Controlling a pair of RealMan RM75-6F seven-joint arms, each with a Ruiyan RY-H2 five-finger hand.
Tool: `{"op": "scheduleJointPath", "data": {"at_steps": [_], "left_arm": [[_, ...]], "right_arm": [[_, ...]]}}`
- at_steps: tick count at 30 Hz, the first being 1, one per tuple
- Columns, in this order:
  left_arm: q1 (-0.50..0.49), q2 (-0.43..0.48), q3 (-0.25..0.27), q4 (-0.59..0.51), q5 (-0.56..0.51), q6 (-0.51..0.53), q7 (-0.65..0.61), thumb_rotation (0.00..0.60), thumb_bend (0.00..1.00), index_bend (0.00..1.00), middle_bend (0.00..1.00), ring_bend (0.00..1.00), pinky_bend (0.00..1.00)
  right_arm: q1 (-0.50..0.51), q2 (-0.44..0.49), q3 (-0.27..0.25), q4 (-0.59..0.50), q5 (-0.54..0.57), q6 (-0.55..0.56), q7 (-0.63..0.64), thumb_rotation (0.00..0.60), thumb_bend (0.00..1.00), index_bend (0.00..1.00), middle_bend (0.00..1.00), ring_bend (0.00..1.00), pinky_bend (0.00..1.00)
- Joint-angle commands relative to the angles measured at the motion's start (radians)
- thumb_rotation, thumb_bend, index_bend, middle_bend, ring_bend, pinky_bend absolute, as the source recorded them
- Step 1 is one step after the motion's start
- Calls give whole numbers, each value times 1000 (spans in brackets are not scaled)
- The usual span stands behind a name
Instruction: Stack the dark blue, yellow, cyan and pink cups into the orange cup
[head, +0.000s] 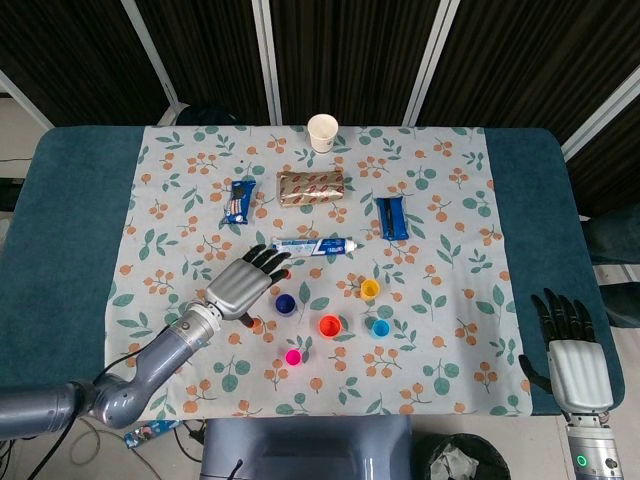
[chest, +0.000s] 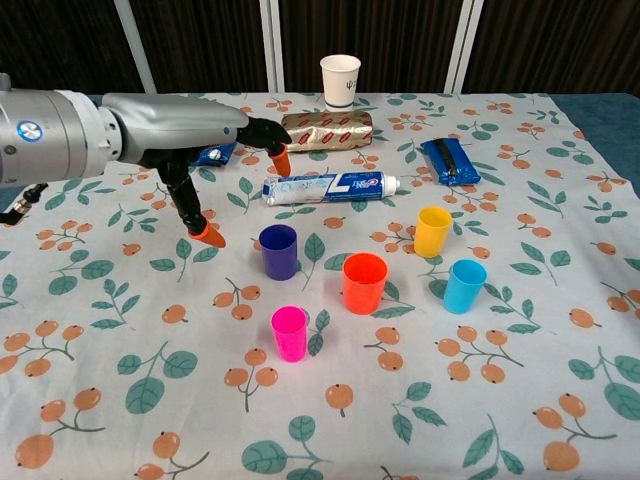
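Orange-tipped fingers are spreading wide as the left hand (chest: 185, 135) is hovering just beside the dark blue cup (chest: 278, 251), holding nothing. That cup is standing upright near the tablecloth's middle, the orange cup (chest: 364, 283) close alongside. Best approach, I'd say: lowering squarely, closing gently around the wall without tipping it. The right hand (head: 577, 362) is idling, fingers apart, at the table's near right corner.

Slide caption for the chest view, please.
Open left robot hand poised beside the dark blue cup; no cups stacked.
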Motion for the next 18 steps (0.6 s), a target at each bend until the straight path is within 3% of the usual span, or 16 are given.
{"op": "scheduleJointPath", "data": {"at_steps": [1, 18], "left_arm": [[-35, -45, 15, 28, -69, 20, 35, 600, 104, 257, 0, 0, 0], [-96, -156, 57, 128, -126, 54, 69, 600, 189, 371, 42, 0, 0]], "right_arm": [[0, 1, 0, -1, 2, -2, 2, 600, 336, 0, 0, 0, 36], [-3, 9, 11, 0, 17, 4, 28, 600, 335, 0, 0, 0, 36]]}}
